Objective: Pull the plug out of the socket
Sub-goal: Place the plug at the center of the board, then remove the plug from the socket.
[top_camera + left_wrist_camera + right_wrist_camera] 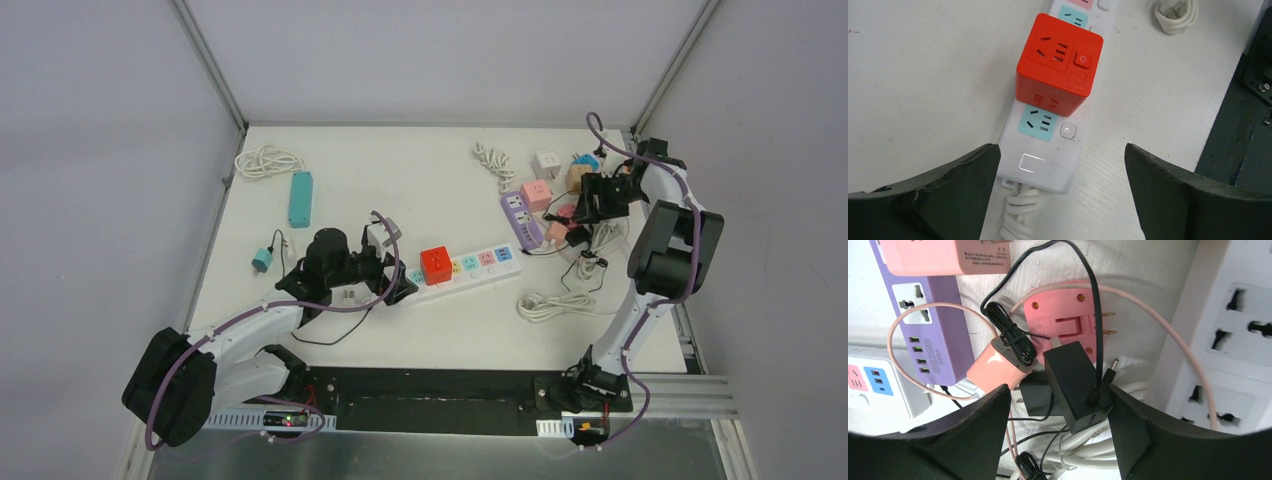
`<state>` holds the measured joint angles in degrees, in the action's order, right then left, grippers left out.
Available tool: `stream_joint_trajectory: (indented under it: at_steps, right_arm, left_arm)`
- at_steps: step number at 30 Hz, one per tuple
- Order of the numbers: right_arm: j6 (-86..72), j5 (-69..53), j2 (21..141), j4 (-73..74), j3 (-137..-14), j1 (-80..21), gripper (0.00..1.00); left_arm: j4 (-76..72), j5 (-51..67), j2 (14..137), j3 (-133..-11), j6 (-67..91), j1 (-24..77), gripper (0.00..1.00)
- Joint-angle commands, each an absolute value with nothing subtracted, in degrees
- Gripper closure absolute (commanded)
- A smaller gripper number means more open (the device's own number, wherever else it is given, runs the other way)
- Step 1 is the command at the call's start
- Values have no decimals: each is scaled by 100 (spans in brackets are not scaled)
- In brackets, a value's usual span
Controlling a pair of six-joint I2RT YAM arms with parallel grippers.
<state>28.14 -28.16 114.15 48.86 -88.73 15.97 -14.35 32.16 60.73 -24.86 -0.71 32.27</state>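
A red cube plug (pixel 435 265) sits plugged into the long white socket strip (pixel 478 268) at mid-table. In the left wrist view the red cube (pixel 1058 65) stands on the strip (pixel 1040 167), just beyond a teal outlet. My left gripper (pixel 1060 152) is open wide over the strip's cable end and touches nothing. From above, the left gripper (pixel 392 268) is just left of the cube. My right gripper (pixel 590 205) hangs over the pile at the far right. It (pixel 1058 392) is open around a black adapter (pixel 1073 380), which leans against its right finger only.
The pile under the right gripper holds a purple strip (pixel 923 325), a pink folding plug (pixel 1068 315), a pink charger (pixel 998 365), a white multi-socket (pixel 1238 340) and tangled cables (pixel 1108 440). At far left lie a teal strip (pixel 299 197), a cable coil (pixel 266 160) and a small teal plug (pixel 262 260).
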Motion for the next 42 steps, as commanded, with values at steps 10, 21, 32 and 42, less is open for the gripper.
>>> stream_joint_trajectory:
  at_steps: [10,21,32,42]
  right_arm:
    - [3077,-2416,10387,4686,-8663,1727,1]
    - [3580,-3393,9183,4482,-8016,1731,0]
    - [3936,-5850,8375,4197,-7262,1718,0]
    - [4428,-6482,8280,4589,-7105,1328,0]
  left_arm:
    - [-2202,3493,5887,-2296,138,3226,1]
    - [-3244,2917,6098,-2165,869,3226,1]
    - [-3491,3811,6505,-2567,1187,3226,3]
    - [-3484,3771,6328,-2477,786,3226,3]
